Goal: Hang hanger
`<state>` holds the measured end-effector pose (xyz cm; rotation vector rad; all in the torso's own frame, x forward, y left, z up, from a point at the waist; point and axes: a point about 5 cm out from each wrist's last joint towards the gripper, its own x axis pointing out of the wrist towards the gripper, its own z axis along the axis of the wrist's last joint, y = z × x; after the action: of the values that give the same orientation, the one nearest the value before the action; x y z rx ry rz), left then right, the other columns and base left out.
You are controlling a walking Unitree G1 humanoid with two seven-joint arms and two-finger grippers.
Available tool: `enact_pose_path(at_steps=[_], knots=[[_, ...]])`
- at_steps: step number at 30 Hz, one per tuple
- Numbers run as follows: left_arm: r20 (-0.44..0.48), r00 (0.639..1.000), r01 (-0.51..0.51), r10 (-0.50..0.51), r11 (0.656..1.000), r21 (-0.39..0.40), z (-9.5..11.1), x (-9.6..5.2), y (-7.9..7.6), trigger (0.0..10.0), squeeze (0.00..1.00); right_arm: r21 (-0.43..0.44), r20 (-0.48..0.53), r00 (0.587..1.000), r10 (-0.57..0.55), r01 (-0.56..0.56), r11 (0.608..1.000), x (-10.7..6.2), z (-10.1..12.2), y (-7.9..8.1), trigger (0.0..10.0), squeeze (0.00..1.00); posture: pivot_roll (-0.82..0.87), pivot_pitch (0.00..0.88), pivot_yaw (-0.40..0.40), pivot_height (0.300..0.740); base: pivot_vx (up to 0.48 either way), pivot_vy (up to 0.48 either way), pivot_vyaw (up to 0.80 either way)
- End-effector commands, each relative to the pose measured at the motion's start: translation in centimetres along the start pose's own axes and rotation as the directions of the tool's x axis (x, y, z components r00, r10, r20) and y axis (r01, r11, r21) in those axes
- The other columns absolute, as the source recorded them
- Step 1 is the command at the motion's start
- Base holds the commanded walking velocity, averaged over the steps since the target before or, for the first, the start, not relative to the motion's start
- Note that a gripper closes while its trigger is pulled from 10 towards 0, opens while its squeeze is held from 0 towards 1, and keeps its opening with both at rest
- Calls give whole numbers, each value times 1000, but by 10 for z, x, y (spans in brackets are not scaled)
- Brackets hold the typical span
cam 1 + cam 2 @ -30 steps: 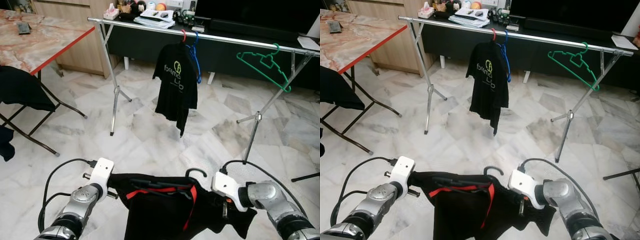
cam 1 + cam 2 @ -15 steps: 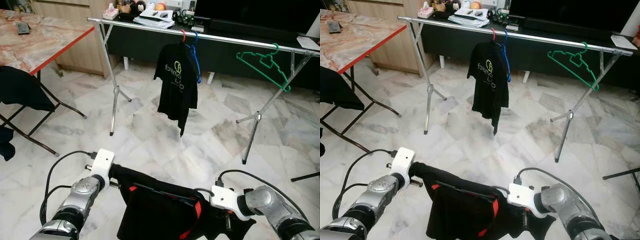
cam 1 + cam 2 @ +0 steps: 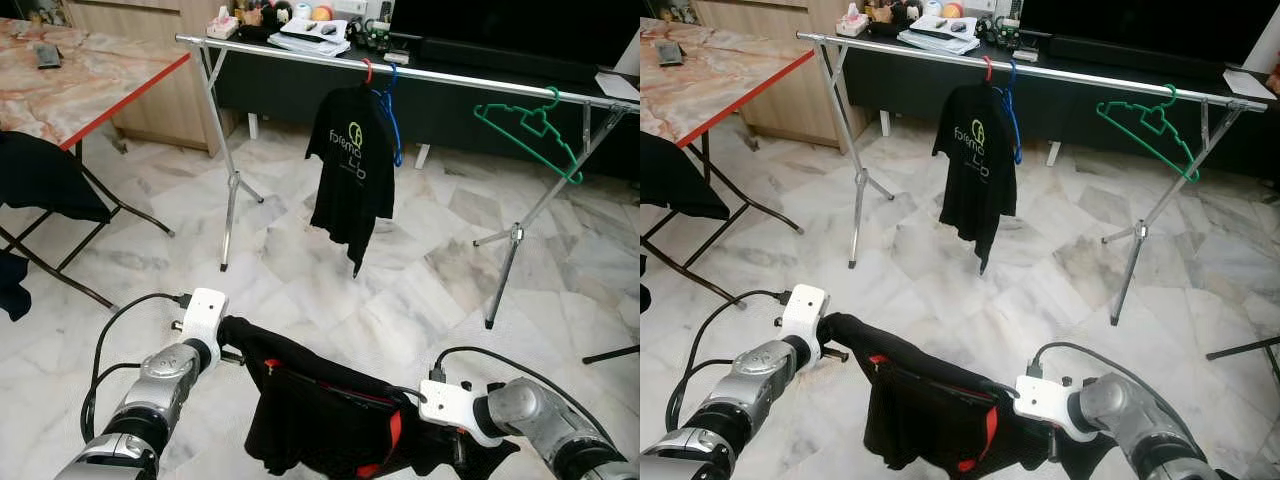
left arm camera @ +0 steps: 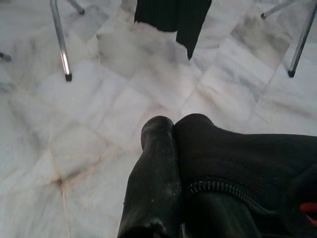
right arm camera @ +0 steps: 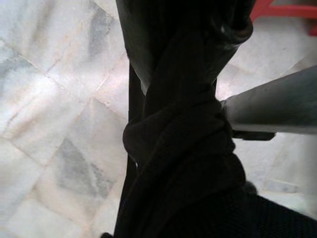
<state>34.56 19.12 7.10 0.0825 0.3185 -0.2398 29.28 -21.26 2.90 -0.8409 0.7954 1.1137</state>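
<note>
The black garment (image 3: pixel 320 420) with red trim hangs stretched between the two claws, low before the robot and above the marble floor (image 3: pixel 300 270). The left claw (image 4: pixel 171 144) is pinched tight on one upper corner of the cloth, one finger covered by the fabric. The right claw (image 3: pixel 455 445) grips the other side; the cloth bunches and twists around its fingers (image 5: pixel 148 44). Well beyond stands the metal rail (image 3: pixel 300 55), carrying a black T-shirt (image 3: pixel 350 165) on a red hanger (image 3: pixel 367 70), a blue hanger (image 3: pixel 392 120) just beside it and a green hanger (image 3: pixel 530 125) further right.
</note>
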Motion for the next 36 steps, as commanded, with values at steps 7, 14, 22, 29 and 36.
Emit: enact_pose_path(at_steps=[7, 14, 22, 29, 36], knots=[[79, 986, 145, -145, 989, 14, 19, -1, -6, 0, 0, 202, -1, 965, -264, 258, 945, 9, 4, -11, 0, 0, -30, 136, -56, 740, 0, 0, 0], [106, 937, 327, -333, 942, 73, 23, -6, -27, 0, 0, 463, 196, 922, -335, 214, 860, 22, 37, -15, 0, 0, -25, 137, -54, 740, 0, 0, 0], [109, 855, 493, -507, 860, 130, 31, -15, -49, 0, 0, 581, 366, 869, -334, 67, 811, 33, 68, -11, 0, 0, -18, 136, -53, 740, 0, 0, 0], [220, 777, 564, -589, 808, 173, 61, -25, -63, 314, 0, 622, 271, 896, -353, 117, 774, 41, 63, -6, 0, 0, -6, 135, -51, 740, 0, 0, 0], [239, 689, 648, -684, 729, 220, 78, -38, -76, 784, 0, 665, 188, 883, -429, 207, 717, 39, 53, -9, 0, 0, -7, 130, -46, 740, 0, 0, 0]])
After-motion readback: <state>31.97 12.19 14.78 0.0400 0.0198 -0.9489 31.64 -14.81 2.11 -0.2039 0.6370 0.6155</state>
